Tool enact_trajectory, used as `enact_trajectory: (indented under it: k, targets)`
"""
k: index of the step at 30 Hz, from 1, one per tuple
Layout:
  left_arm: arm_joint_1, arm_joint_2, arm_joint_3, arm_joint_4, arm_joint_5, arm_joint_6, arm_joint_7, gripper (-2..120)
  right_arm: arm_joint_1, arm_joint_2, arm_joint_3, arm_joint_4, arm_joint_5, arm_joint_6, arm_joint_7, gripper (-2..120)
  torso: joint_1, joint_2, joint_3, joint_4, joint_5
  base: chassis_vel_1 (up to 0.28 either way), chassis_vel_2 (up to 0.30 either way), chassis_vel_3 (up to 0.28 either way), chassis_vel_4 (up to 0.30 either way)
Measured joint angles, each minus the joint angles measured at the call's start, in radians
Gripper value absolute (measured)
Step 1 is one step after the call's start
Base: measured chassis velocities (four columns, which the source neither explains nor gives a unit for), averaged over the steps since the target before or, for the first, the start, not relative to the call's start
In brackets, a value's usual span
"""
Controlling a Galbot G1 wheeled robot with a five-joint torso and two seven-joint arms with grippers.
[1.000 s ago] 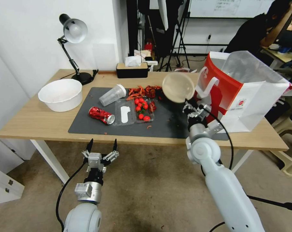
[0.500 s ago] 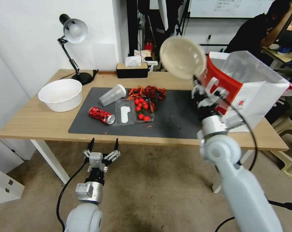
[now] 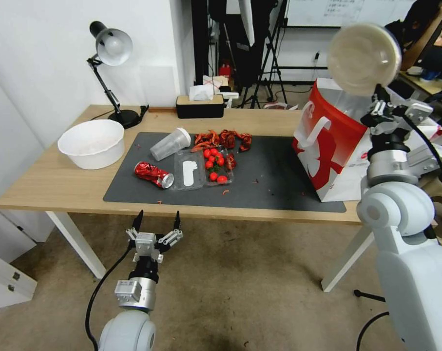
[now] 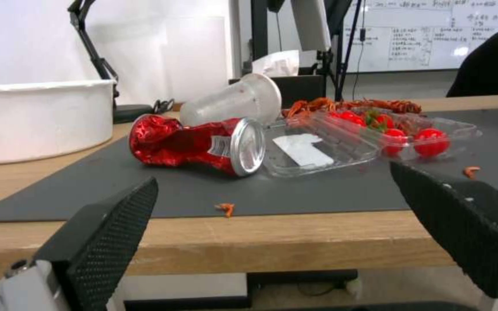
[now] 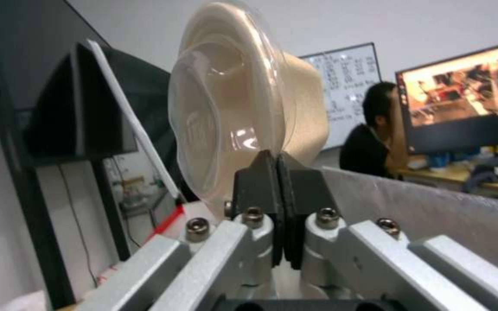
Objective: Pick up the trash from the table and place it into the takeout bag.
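Note:
My right gripper (image 3: 379, 105) is shut on the rim of the beige paper bowl (image 3: 363, 58), which has a clear lid and is held on edge high above the open mouth of the takeout bag (image 3: 328, 146). In the right wrist view the shut gripper (image 5: 276, 164) pinches the bowl (image 5: 249, 103) over the bag's grey lining (image 5: 433, 207). On the table's (image 3: 60, 185) dark mat (image 3: 269, 180) lie a crushed red can (image 3: 153, 174), a clear cup (image 3: 169, 144), an open clear tray with tomatoes (image 3: 203, 168) and red shells (image 3: 223, 138). My left gripper (image 3: 156, 219) is held open just in front of the table's front edge, facing the can (image 4: 191, 144).
A big white bowl (image 3: 91, 143) stands on the table's left part, a desk lamp (image 3: 111, 48) behind it, and a black tissue box (image 3: 200, 105) at the back edge. The bag stands at the right end of the mat.
My right arm has carried the bowl up and to the right, from low over the mat beside the bag to above the bag's mouth. The left arm has stayed put.

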State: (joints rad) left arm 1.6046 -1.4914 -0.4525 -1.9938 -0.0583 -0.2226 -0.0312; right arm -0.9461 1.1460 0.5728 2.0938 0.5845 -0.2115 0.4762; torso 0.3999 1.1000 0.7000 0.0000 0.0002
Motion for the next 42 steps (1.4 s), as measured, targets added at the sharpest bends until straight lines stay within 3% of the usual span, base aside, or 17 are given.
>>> enact_trajectory:
  k: [9, 13, 16, 21, 27, 30, 35, 42]
  targets:
    - [0.006, -0.001, -0.006, -0.003, 0.000, 0.000, 0.000, 100, -0.004, 0.005, 0.002, 0.000, -0.003, -0.012, 0.014, 34, 0.000, 0.000, 0.000, 0.0001, -0.0002, 0.000, 0.000, 0.000, 0.000]
    - [0.006, -0.002, -0.007, -0.003, 0.000, -0.001, -0.001, 100, -0.002, 0.005, 0.009, 0.001, 0.034, 0.049, -0.030, 47, 0.000, 0.000, 0.000, 0.0000, -0.0001, 0.000, 0.000, 0.000, 0.000]
    - [0.005, -0.002, -0.008, -0.003, 0.000, -0.001, -0.001, 100, -0.021, 0.000, 0.012, 0.030, 0.121, 0.171, -0.163, 62, 0.000, 0.000, 0.000, 0.0002, -0.0004, 0.000, 0.000, 0.000, 0.000]
    - [0.001, -0.002, -0.011, -0.003, -0.003, -0.001, -0.002, 100, -0.080, -0.010, 0.001, 0.066, 0.142, 0.253, -0.300, 78, 0.000, 0.000, 0.000, -0.0003, -0.0003, 0.000, 0.000, 0.000, 0.000]
    - [-0.002, 0.001, -0.011, 0.001, -0.005, -0.002, -0.003, 100, -0.203, -0.017, -0.036, 0.079, 0.022, 0.351, -0.449, 99, 0.000, 0.000, 0.000, 0.0002, -0.0005, 0.000, 0.000, 0.000, 0.000]
    - [-0.002, 0.004, -0.011, 0.001, -0.006, -0.003, -0.003, 100, -0.245, -0.020, -0.046, 0.072, -0.019, 0.380, -0.482, 100, 0.000, 0.000, 0.000, 0.0001, 0.0001, 0.000, 0.000, 0.000, 0.000]
    - [-0.007, 0.007, -0.012, 0.003, -0.010, -0.003, -0.004, 100, -0.379, -0.014, -0.070, 0.045, -0.198, 0.472, -0.523, 100, 0.000, 0.000, 0.000, 0.0000, -0.0001, 0.000, 0.000, 0.000, 0.000]
    - [-0.010, 0.007, -0.014, 0.006, -0.013, -0.005, -0.004, 100, -0.522, 0.019, -0.081, 0.038, -0.392, 0.542, -0.434, 100, 0.000, 0.000, 0.000, -0.0002, -0.0002, 0.000, 0.000, 0.000, 0.000]
